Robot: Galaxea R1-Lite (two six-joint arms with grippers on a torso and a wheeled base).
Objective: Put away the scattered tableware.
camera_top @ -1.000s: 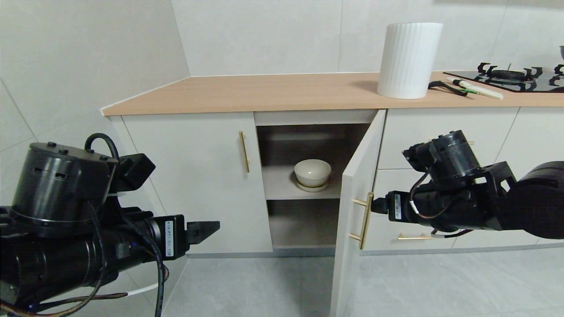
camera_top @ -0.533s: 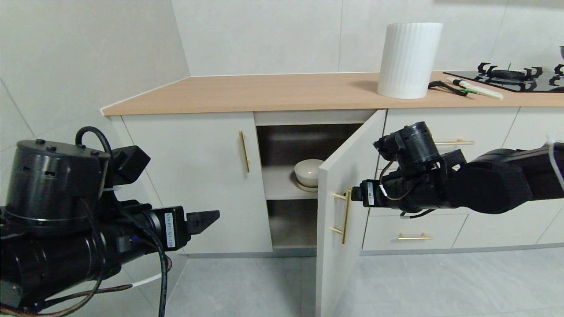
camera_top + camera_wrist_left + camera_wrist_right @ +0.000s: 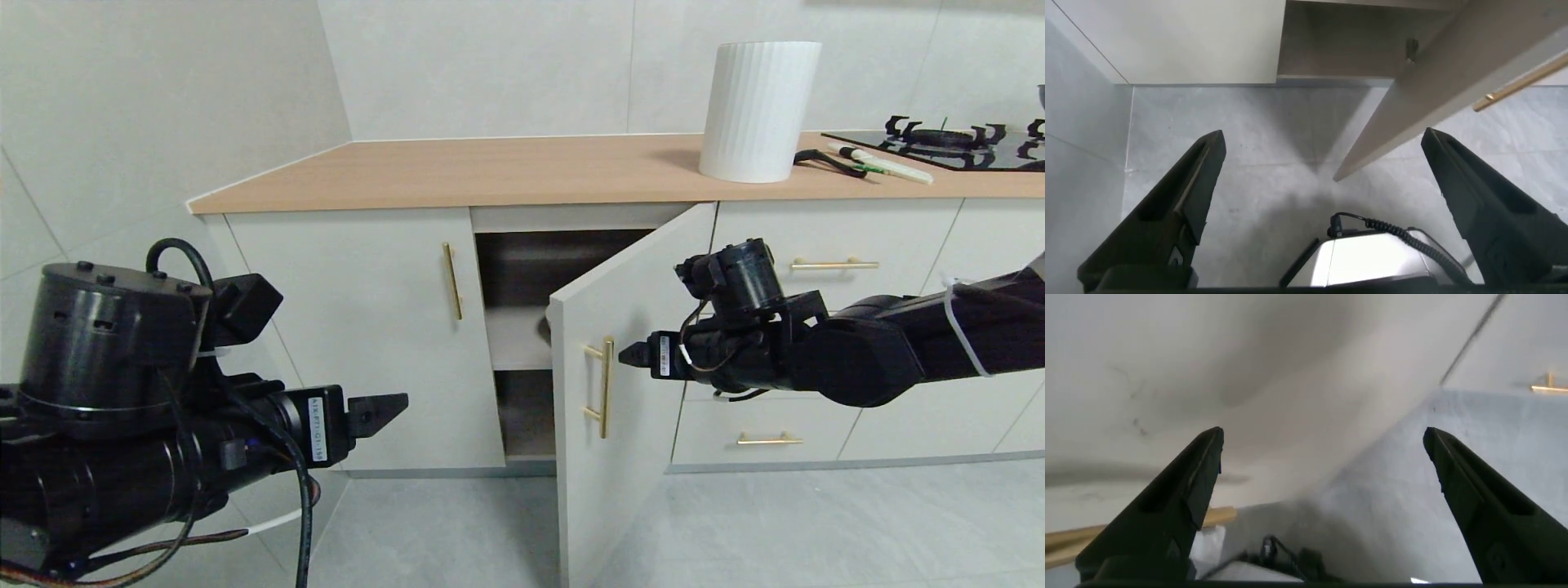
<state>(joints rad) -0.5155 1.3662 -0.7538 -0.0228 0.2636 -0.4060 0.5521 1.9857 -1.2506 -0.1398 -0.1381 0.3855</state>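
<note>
The white cabinet door (image 3: pixel 629 310) stands part-way swung shut, with its gold handle (image 3: pixel 602 386) facing me. It hides the cream bowl on the shelf inside. My right gripper (image 3: pixel 630 357) is right beside that handle, at the door's face. In the right wrist view the right gripper (image 3: pixel 1323 506) is open, the door's pale surface (image 3: pixel 1290 392) close in front of it. My left gripper (image 3: pixel 380 411) hangs low at the left, open and holding nothing. The left wrist view has the left gripper (image 3: pixel 1323 204) above the grey floor, with the door's lower edge (image 3: pixel 1429 114) beyond it.
A tall white ribbed container (image 3: pixel 758 110) stands on the wooden counter (image 3: pixel 490 171), with utensils (image 3: pixel 878 163) and a gas hob (image 3: pixel 947 143) to its right. A closed door (image 3: pixel 367 327) flanks the opening on the left; drawers (image 3: pixel 833 264) lie behind my right arm.
My right gripper has moved left with the door, which has swung from wide open towards shut and now covers the bowl. The left arm has barely shifted.
</note>
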